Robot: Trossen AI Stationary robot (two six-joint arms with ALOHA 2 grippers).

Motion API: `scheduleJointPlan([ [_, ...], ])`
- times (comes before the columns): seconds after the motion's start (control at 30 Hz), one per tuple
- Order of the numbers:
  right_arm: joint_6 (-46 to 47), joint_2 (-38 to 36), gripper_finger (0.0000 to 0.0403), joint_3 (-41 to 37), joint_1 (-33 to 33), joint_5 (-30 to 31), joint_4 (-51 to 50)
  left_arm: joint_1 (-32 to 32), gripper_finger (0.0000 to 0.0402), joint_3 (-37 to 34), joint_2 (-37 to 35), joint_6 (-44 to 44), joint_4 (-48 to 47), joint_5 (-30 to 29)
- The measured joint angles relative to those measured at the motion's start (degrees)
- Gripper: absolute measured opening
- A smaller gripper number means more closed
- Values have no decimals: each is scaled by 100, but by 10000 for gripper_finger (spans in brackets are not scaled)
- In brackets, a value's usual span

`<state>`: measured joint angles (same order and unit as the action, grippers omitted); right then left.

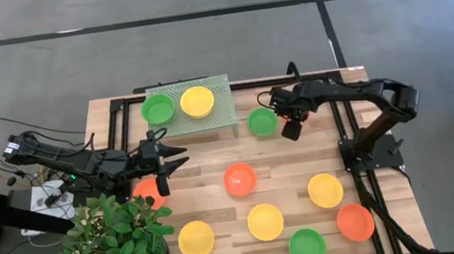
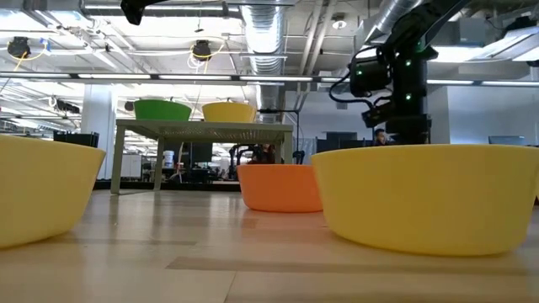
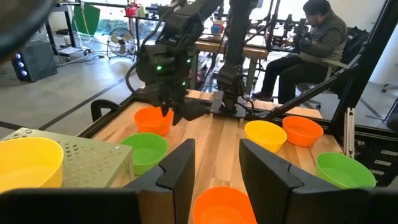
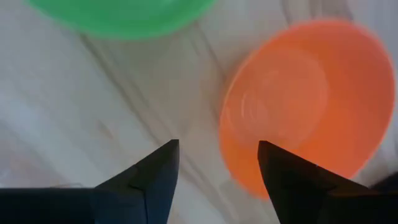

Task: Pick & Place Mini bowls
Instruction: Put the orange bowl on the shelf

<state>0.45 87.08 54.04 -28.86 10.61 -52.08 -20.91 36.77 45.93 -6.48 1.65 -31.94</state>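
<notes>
Scene read left to right, clock directions taken from desk centre in the high view.

At 9 o'clock, the left gripper [image 1: 177,161] hovers with jaws apart and empty, just beside a red-orange bowl [image 1: 150,193] partly hidden under the plant [image 1: 115,240]. This position probably stages the next pick.

At 11 o'clock, the mesh rack [image 1: 222,101] carries a green bowl [image 1: 157,109] and a yellow bowl [image 1: 197,101]; judged the placement target.

At 1 o'clock, the right gripper [image 1: 291,130] hangs just beside another green bowl [image 1: 262,122], jaws apart and holding nothing.

The remaining mini bowls lie loose on the desk [image 1: 214,159] from 7 to 4 o'clock: yellow [image 1: 196,239], red-orange [image 1: 239,179], yellow [image 1: 265,221], green [image 1: 307,247], yellow [image 1: 325,190], red-orange [image 1: 355,222].
</notes>
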Motion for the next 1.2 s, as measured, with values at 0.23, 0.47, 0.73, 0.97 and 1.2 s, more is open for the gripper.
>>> scheduleJointPlan([
  [0.23, 83, 594, 198, 0, -138, 165, 241, 0, 127, 0, 0, 0, 12, 1],
  [0.47, 107, 739, 92, 0, -168, 193, 208, 0, 127, 0, 0, 2, 13, 2],
  [0.73, 338, 735, 15, 612, -29, 248, -962, 0, 127, 0, 0, 9, 29, 2],
  [0.97, 410, 735, 9, 1816, 617, 596, -2032, 0, 127, 0, 0, 22, 48, 2],
  [1.2, 80, 732, 5, 3099, 1329, 595, -1981, -2, 127, 0, 0, 22, 55, 2],
])
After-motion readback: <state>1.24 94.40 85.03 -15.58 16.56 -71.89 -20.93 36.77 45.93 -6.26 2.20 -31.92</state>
